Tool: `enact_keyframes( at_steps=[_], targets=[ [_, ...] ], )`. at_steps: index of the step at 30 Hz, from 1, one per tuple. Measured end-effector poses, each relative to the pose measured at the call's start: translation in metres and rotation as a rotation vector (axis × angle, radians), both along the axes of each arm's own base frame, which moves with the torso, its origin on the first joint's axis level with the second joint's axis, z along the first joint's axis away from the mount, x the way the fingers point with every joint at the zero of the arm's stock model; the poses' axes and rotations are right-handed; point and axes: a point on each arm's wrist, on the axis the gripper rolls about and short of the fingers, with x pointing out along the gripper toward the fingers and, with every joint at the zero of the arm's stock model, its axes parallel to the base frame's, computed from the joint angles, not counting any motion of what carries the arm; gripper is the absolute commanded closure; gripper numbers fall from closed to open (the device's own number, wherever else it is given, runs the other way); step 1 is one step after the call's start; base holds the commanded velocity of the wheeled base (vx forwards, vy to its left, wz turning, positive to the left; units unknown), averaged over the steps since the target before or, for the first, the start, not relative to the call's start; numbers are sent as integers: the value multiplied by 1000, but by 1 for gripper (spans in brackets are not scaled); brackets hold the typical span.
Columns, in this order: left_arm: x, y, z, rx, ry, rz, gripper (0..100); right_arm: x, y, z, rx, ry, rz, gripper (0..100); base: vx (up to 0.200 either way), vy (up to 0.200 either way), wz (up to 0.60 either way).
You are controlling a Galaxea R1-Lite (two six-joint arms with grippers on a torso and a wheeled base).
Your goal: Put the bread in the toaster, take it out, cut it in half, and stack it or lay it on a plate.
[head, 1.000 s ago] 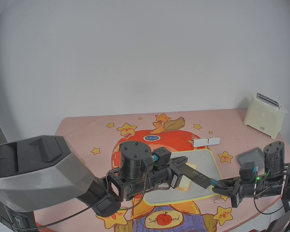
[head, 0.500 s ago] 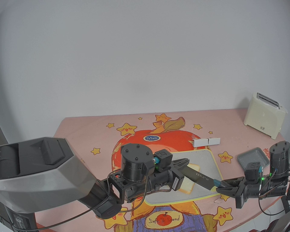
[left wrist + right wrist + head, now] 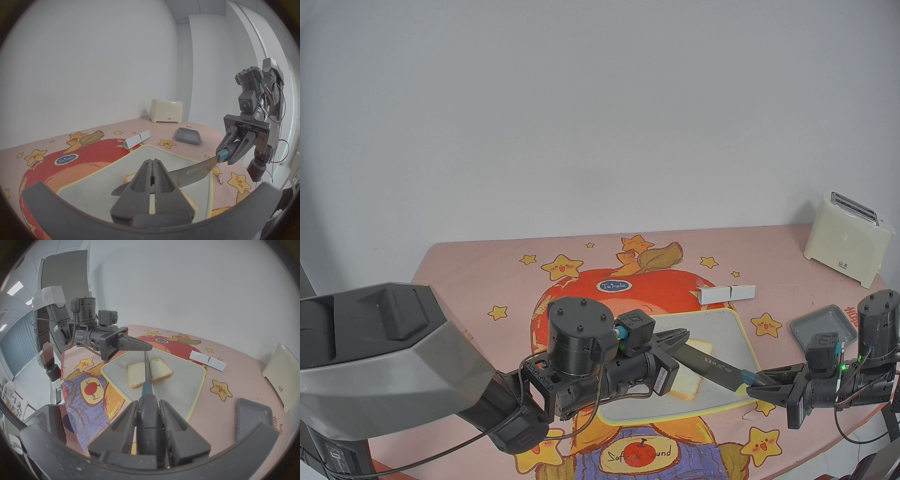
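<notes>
Item 1, bread (image 3: 161, 369): one pale slice, lying flat on the cutting board (image 3: 731, 331), around the board's middle.

Item 2, knife (image 3: 709, 364): dark blade, blue collar at the handle. The blade stands on edge across the middle of the slice, its tip toward the left gripper (how deep it sits in the crumb cannot be told).

Item 3, right gripper (image 3: 755, 382): at the board's near right corner, jaws clamped on the knife handle from both sides.

Item 4, left gripper (image 3: 681, 335): over the board's left side, jaws pressed together with nothing between them. The tips are just above the bread, beside the far end of the blade; contact with the slice cannot be told.

Item 5, toaster (image 3: 847, 240): cream, slots upward, at the far right corner of the table (image 3: 481, 275), well apart from the board.

Item 6, plate (image 3: 822, 325): grey, rectangular, on the table right of the board.

Item 7, folded card (image 3: 728, 292): white, just beyond the board's far edge.

Item 8, table: pink top with an apple-and-stars print.
</notes>
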Motion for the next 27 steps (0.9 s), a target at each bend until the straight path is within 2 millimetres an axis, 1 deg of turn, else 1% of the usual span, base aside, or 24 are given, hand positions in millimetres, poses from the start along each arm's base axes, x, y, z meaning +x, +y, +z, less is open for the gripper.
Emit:
enact_keyframes(
  at_steps=[6, 10, 16, 23, 27],
  targets=[
    [2, 4, 5, -5, -5, 9, 100, 9, 9, -5, 3, -9, 12, 100, 0, 0, 0],
    [2, 4, 7, -9, -8, 10, 100, 11, 11, -10, -2, -2, 11, 100, 0, 0, 0],
    [2, 4, 8, -14, -13, 9, 100, 9, 4, -11, -12, 12, -12, 100, 0, 0, 0],
    [1, 3, 8, -15, -13, 7, 100, -2, -5, -4, -33, 41, -28, 100, 0, 0, 0],
    [0, 4, 10, -17, -16, 7, 100, -2, -6, 1, -26, 15, -38, 100, 0, 0, 0]
  ],
)
